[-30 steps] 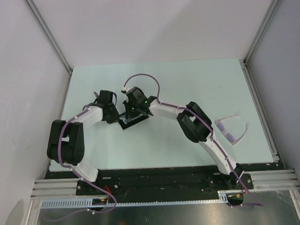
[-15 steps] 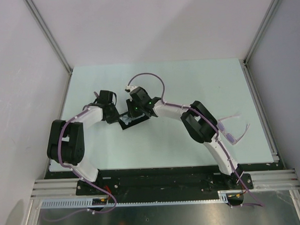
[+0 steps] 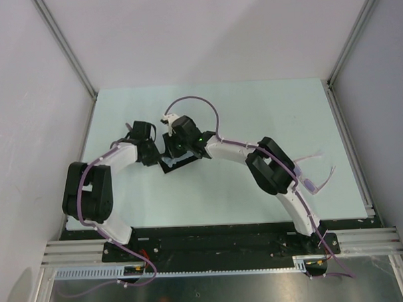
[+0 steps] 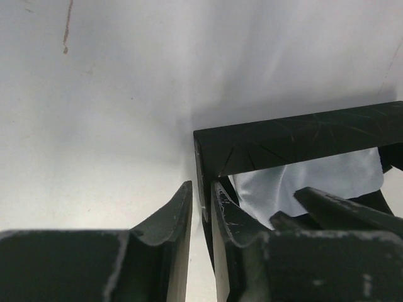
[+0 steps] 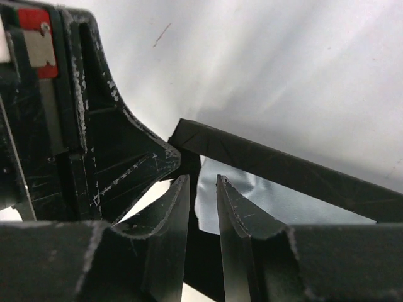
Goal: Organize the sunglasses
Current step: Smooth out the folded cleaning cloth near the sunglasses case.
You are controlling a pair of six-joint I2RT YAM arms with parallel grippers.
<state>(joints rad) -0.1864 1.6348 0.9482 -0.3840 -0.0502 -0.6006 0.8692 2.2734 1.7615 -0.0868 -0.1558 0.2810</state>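
A thin wall of the matte black oblong case [image 3: 171, 165] is at the fingertips of the left gripper [image 4: 201, 186], and the right gripper [image 5: 201, 178] is open and empty. A pale, smooth cloth [image 4: 302, 182] is seen inside. The thin pink sunglasses [image 3: 313, 184] are seen on the right of the table [image 3: 253, 108], partly hidden by the right arm.

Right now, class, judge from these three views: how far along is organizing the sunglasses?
Done: the black case stands open, a light blue cloth inside. In hand: the left gripper is at a case wall, the right gripper is open and empty. Left: the sunglasses lie untouched on the table by the right arm, not yet in the case.
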